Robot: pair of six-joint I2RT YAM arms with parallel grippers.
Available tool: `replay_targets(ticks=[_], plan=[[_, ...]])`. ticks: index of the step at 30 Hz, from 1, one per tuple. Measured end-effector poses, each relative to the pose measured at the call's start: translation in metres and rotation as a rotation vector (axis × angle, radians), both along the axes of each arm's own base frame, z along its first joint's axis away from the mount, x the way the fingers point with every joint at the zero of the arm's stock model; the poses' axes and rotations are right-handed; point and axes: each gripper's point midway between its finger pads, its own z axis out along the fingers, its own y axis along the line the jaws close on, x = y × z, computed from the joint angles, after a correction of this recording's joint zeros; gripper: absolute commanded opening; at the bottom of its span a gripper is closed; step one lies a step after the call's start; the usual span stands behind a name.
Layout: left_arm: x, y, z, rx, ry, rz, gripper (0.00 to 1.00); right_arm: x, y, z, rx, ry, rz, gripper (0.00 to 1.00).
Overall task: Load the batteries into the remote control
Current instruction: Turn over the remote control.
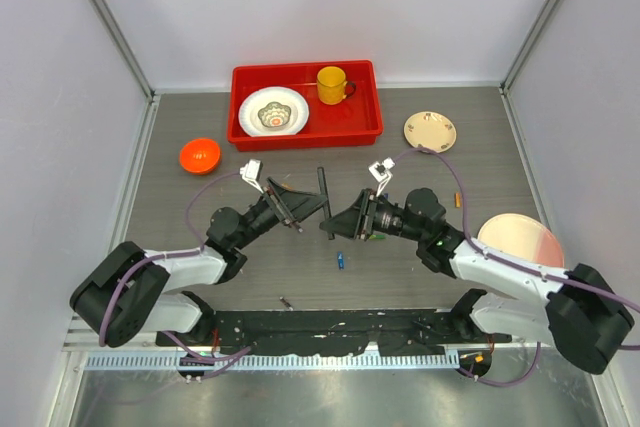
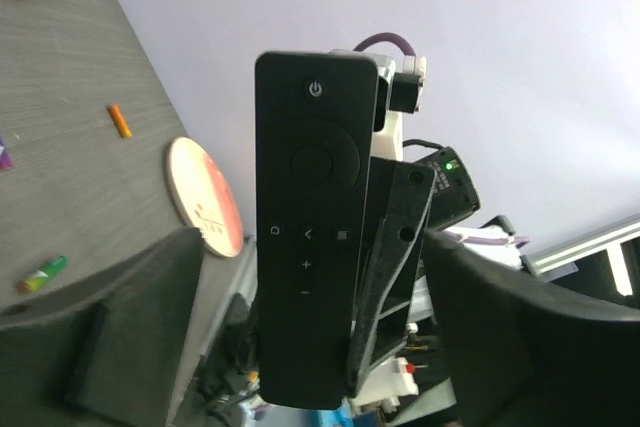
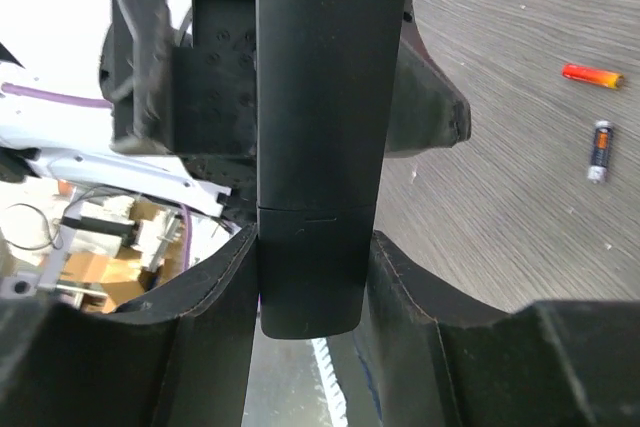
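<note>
The remote control (image 1: 326, 205) is a slim black bar held off the table between my two arms. My right gripper (image 1: 345, 219) is shut on its lower end; the right wrist view shows its plain back (image 3: 330, 97) pinched between my fingers (image 3: 215, 297), the gripper (image 3: 310, 282) closed on it. My left gripper (image 1: 303, 209) is open around the remote, whose button face (image 2: 310, 247) fills the left wrist view with gaps to both fingers; gripper (image 2: 315, 267). Batteries lie on the table: blue (image 1: 340, 261), orange (image 1: 458, 199), dark (image 1: 286, 302). The wrist views show orange (image 2: 120, 120), green (image 2: 42, 273), orange (image 3: 592, 75) and dark grey (image 3: 599, 150) ones.
A red tray (image 1: 305, 134) at the back holds a white dish (image 1: 273, 112) and a yellow mug (image 1: 332, 85). An orange bowl (image 1: 200, 155) sits at the left, a cream plate (image 1: 430, 131) at the back right, a pink plate (image 1: 520, 240) by my right arm.
</note>
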Motion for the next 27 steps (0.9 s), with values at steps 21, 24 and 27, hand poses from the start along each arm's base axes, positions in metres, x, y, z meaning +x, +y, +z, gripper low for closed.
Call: replay_targets(ticks=[21,24,27], plan=[[0.026,-0.009,0.022,0.383,-0.083,0.163,1.00,0.021,-0.069,-0.044,-0.791,-0.204,-0.162,0.17],[0.026,-0.019,-0.002,0.481,-0.041,0.152,1.00,0.023,-0.074,-0.048,-0.828,-0.201,-0.179,0.18],[0.027,-0.024,-0.016,0.536,-0.017,0.148,1.00,0.024,-0.074,-0.046,-0.838,-0.208,-0.191,0.17]])
